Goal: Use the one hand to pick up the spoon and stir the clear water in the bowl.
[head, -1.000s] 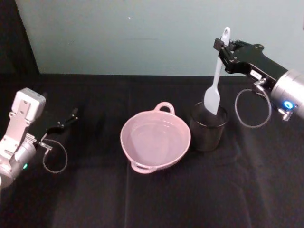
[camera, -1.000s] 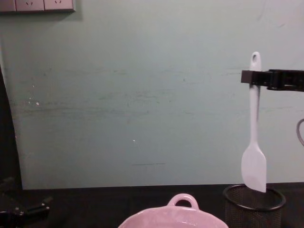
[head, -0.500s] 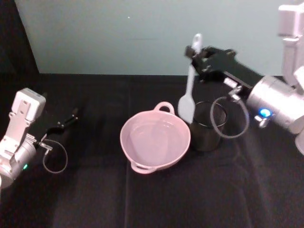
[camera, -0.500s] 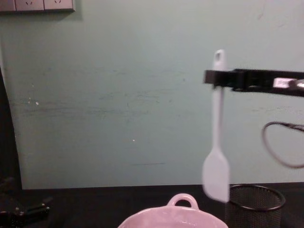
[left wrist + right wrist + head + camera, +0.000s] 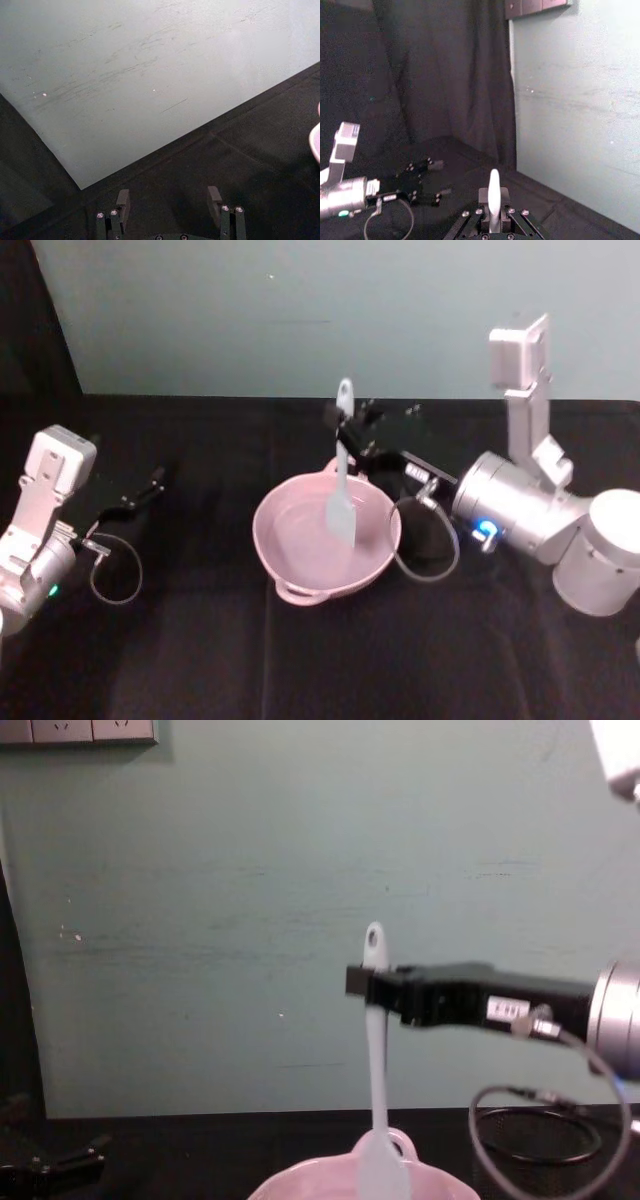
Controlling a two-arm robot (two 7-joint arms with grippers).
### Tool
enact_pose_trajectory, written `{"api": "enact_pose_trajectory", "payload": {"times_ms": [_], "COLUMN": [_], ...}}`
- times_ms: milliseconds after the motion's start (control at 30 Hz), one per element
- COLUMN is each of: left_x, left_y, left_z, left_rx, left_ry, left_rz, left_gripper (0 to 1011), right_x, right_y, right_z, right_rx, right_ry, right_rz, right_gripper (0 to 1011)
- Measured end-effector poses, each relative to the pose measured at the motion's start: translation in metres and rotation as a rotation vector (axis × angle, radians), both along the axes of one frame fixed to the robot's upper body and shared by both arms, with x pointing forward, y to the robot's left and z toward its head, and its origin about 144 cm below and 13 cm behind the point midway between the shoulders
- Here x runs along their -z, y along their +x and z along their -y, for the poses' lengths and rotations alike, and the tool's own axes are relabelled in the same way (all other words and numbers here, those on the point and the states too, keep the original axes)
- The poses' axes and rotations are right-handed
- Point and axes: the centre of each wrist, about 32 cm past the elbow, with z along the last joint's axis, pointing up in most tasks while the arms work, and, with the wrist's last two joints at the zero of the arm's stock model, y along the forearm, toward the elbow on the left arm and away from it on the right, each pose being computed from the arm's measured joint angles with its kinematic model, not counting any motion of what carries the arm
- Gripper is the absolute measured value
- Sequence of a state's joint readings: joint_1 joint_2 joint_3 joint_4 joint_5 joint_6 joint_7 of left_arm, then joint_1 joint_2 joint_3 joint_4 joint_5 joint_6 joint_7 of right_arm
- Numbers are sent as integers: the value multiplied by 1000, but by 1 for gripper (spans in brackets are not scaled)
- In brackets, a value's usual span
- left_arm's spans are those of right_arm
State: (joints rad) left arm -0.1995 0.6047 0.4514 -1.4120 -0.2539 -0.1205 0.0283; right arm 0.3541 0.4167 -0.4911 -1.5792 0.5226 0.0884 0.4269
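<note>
One right hand [image 5: 363, 982] tight on spoon [image 5: 376, 1065] over bowl [image 5: 266, 543], label [image 5: 505, 1010] unreadable; left hand [image 5: 169, 198] agape.

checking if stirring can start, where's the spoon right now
In the head view the spoon hangs upright from the right claw, which grips near its handle end, with its head down inside the pink bowl.

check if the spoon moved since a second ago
Yes. In the head view the spoon, held by the right gripper, went left from over the mesh cup to the pink bowl and lower, its head now inside the rim.
</note>
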Motion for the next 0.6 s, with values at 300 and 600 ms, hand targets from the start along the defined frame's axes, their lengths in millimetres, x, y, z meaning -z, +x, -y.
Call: {"api": "enact_pose_trajectory", "payload": {"times_ms": [300, 600], "left_x": [0, 0], "left_y": [0, 0], "left_z": [0, 0], "left_rx": [0, 0], "left_ry": [0, 0], "left_rz": [0, 0], "left_gripper": [1011, 1011], "right_x": [22, 31], "right_y": [-3, 4], "right_z": [-9, -29], "right_rx": [-31, -62], "right_ry": [-23, -20], "right_rz": [-9, -27], "right_gripper": [116, 116]}}
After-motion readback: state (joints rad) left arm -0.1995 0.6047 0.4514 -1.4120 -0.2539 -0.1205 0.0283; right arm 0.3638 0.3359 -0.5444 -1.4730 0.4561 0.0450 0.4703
